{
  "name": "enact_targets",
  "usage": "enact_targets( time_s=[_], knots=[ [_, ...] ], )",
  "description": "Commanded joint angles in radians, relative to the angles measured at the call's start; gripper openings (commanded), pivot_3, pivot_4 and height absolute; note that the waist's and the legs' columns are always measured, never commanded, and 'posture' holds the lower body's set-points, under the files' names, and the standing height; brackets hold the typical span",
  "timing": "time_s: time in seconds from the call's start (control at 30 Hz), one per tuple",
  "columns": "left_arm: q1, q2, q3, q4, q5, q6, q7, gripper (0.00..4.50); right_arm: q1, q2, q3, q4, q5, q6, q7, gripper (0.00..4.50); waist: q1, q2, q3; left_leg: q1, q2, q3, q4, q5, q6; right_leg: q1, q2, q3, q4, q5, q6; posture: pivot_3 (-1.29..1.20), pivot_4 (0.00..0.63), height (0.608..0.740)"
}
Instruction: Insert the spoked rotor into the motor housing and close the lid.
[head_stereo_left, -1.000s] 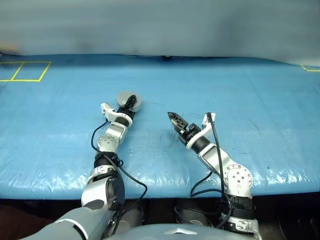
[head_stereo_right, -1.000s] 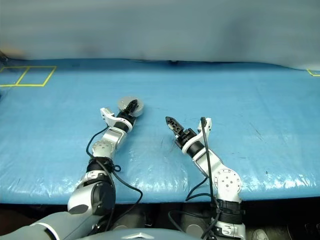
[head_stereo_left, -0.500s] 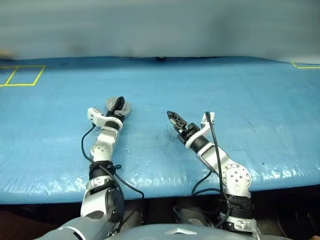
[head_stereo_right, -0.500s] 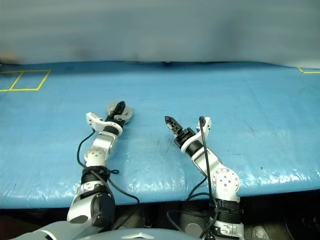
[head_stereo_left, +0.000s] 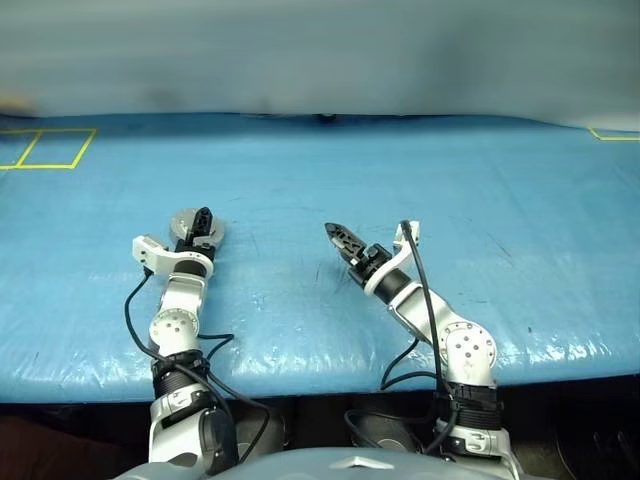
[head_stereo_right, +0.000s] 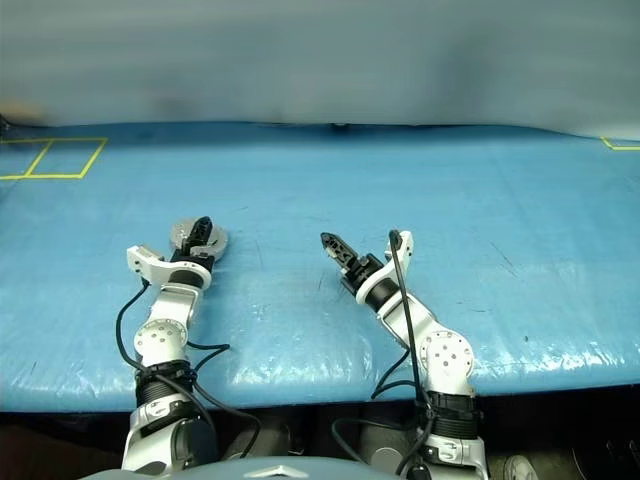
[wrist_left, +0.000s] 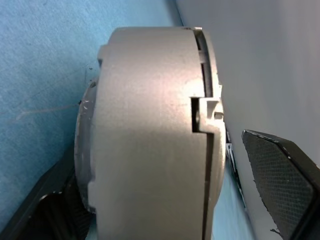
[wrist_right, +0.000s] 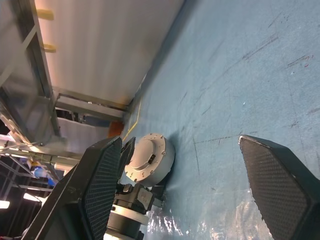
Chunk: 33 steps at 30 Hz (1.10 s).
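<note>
Silver-grey, the motor housing (wrist_left: 150, 135) stands between the spread jaws of the left gripper (head_stereo_left: 196, 226), its lid (wrist_left: 212, 120) seemingly seated already, though the seam is hard to judge. The right gripper (head_stereo_left: 338, 238) hovers nearby, jaws apart and empty. The closing step looks nearly done; next comes checking the fit. Blue sheeting covers the bench (head_stereo_left: 480, 200), yellow tape (head_stereo_left: 45, 146) marks its far corner, and a pale wall rises behind.

We see a robot test lab or workshop: a blue-covered tabletop (head_stereo_left: 420, 180) with yellow taped squares (head_stereo_left: 45, 147), a plain grey wall (head_stereo_left: 320, 50) and metal framing (wrist_right: 35, 65).
</note>
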Motion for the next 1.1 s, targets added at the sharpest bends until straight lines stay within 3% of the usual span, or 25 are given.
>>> enact_targets(
  time_s=[0.03,0.13,0.3,0.4,0.53,0.7,0.87,1.1],
  knots=[
    [-0.027,-0.017,-0.002,-0.002,-0.071,0.038,-0.033,4.49,-0.015,0.003,0.005,-0.019,-0.004,0.001,0.014,3.90,0.006,0.000,0.000,0.000,0.000,0.000,0.000,0.000,0.000,0.000,0.000,0.000,0.000,0.000,0.000,0.00,0.150,0.740],
    [-0.085,-0.040,0.015,0.069,-0.124,0.053,-0.061,4.49,-0.015,0.006,0.004,-0.018,-0.011,-0.001,0.016,3.90,0.021,-0.001,0.000,-0.001,-0.001,0.000,0.001,0.000,0.000,0.000,-0.001,0.000,0.000,0.000,0.000,0.00,0.150,0.740],
    [-0.189,-0.046,0.001,0.217,-0.099,0.046,-0.104,4.49,-0.014,0.008,0.000,-0.021,-0.020,-0.003,0.016,3.90,0.031,-0.001,0.000,-0.003,-0.001,-0.002,0.005,0.000,0.000,0.001,-0.001,-0.003,-0.001,0.001,0.002,0.00,0.150,0.740],
    [-0.240,-0.046,-0.001,0.288,-0.081,0.040,-0.129,3.90,-0.011,0.009,-0.006,-0.026,-0.022,-0.006,0.012,3.90,0.031,-0.001,0.001,-0.003,-0.002,-0.002,0.005,0.000,0.001,0.001,-0.001,-0.003,-0.001,0.001,0.002,0.00,0.150,0.740],
    [-0.347,-0.034,0.005,0.433,-0.042,0.011,-0.125,2.65,-0.003,0.009,-0.013,-0.034,-0.024,-0.010,0.006,3.90,0.028,-0.001,0.001,-0.004,-0.002,-0.002,0.005,0.000,0.002,-0.001,-0.001,-0.003,0.000,0.002,0.002,0.00,0.150,0.740],
    [-0.415,-0.016,-0.007,0.522,0.018,-0.005,-0.133,2.64,0.004,0.010,-0.013,-0.040,-0.026,-0.012,0.003,3.90,0.016,-0.001,0.001,-0.005,-0.002,-0.001,0.005,0.001,0.004,-0.001,-0.001,-0.002,0.000,0.002,0.002,0.00,0.150,0.740],
    [-0.386,-0.028,0.006,0.519,0.033,0.023,-0.112,2.64,0.012,0.015,-0.013,-0.047,-0.032,-0.018,0.005,3.90,0.011,-0.001,0.001,-0.005,-0.002,-0.001,0.004,0.001,0.005,-0.001,-0.001,-0.001,0.000,0.002,0.002,0.00,0.150,0.740],
    [-0.264,-0.099,0.044,0.340,-0.128,0.183,-0.183,2.64,0.012,0.018,-0.005,-0.040,-0.051,-0.015,0.011,3.90,0.010,-0.001,0.001,-0.004,-0.002,-0.001,0.004,0.000,0.007,-0.001,-0.001,0.000,0.000,0.002,0.002,0.00,0.150,0.740]
  ],
)
